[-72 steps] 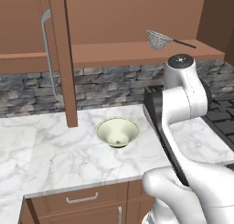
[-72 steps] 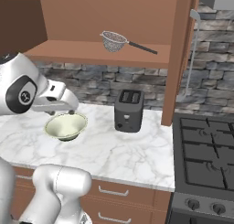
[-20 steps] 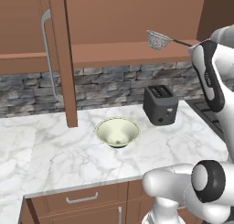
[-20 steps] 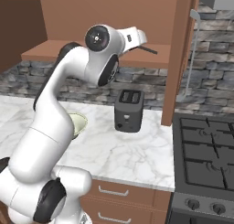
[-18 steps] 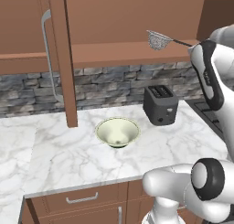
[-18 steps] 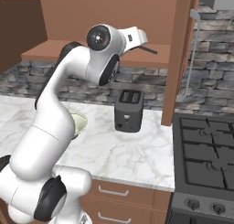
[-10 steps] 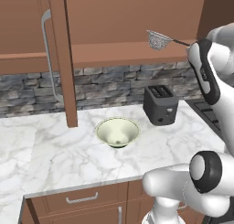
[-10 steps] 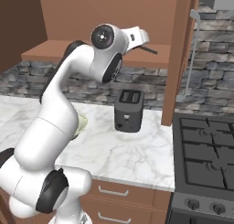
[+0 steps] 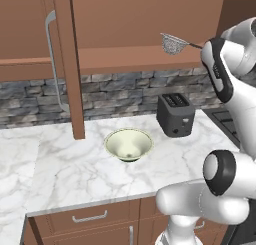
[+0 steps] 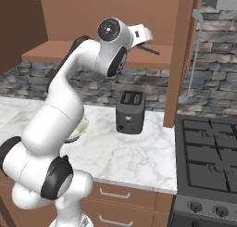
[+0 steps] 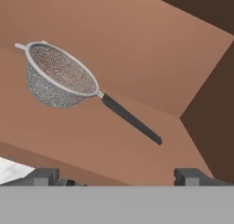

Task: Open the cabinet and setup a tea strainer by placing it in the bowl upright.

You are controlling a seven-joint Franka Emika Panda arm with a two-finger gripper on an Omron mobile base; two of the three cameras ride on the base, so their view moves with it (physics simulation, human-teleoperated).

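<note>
Cabinet (image 11: pixel 137 45) shelf holds tea strainer (image 11: pixel 61 77) beyond pincer (image 11: pixel 116 176).

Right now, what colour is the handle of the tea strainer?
Black; the tea strainer shows best in the hand view.

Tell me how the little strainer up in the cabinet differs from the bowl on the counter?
The tea strainer is silver wire mesh with a long dark handle; the bowl is smooth, pale cream-green, with no handle. The strainer sits on the cabinet shelf, the bowl below on the marble counter. Both are round and open-topped.
</note>
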